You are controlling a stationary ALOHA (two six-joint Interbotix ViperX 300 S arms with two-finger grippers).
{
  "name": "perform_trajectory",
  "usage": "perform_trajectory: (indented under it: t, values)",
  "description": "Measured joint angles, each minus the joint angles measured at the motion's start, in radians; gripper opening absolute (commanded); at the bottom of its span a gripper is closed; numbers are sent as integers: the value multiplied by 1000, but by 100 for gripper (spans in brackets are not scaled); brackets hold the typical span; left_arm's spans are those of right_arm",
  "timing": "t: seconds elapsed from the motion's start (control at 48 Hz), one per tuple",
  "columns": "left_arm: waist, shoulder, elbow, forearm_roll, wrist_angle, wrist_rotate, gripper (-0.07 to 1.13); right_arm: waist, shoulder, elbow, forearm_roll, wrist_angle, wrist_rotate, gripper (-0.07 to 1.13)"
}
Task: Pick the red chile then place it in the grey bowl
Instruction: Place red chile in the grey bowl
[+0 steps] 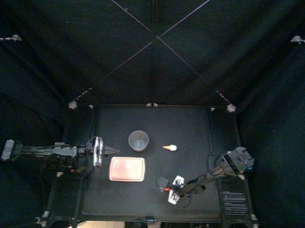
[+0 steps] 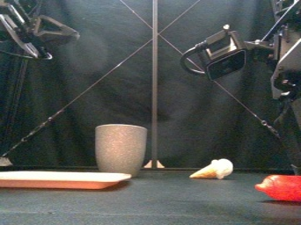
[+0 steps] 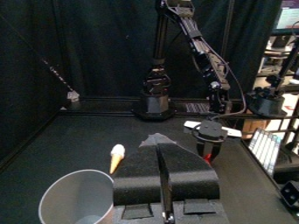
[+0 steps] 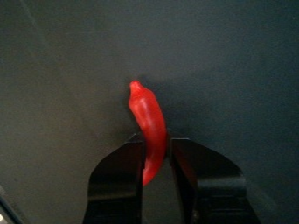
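One chile (image 2: 280, 186), one grey bowl (image 2: 121, 148), one pink tray (image 2: 59, 179), one pale toy (image 2: 216, 170)

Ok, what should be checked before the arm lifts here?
1. Grip: right claw shut on red chile: ok.
2. Chile raised off the table: not ok, it lies on it.
3. The grey bowl upright, mouth open: ok.
4. The pale cone toy near the path lies low: ok.
5. The left claw, shut, rests clear of the bowl: ok.
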Motion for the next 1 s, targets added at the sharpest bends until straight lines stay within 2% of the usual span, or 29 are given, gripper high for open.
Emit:
perform_trajectory:
  t: [0.125,0.25,0.417,0.583,0.771,0.896,1.0]
  values:
    - [0,0,0,0,0,0,-3,-23,-2,0,-28,0,-6,45]
    - [0,2,0,0,0,-2,-3,-86,-34,-11,-129,-2,-9,45]
    - [0,2,0,0,0,-2,-3,-252,-109,-81,-334,-28,-9,45]
    - [0,0,3,0,0,0,-3,-399,-132,-158,-460,-161,-8,45]
    - [6,2,6,0,0,0,-3,-551,-110,-204,-497,-419,2,45]
    - [8,2,6,0,0,0,-3,-634,-74,-215,-497,-523,2,47]
    - [9,0,6,0,0,0,-3,-687,-40,-225,-502,-560,-5,55]
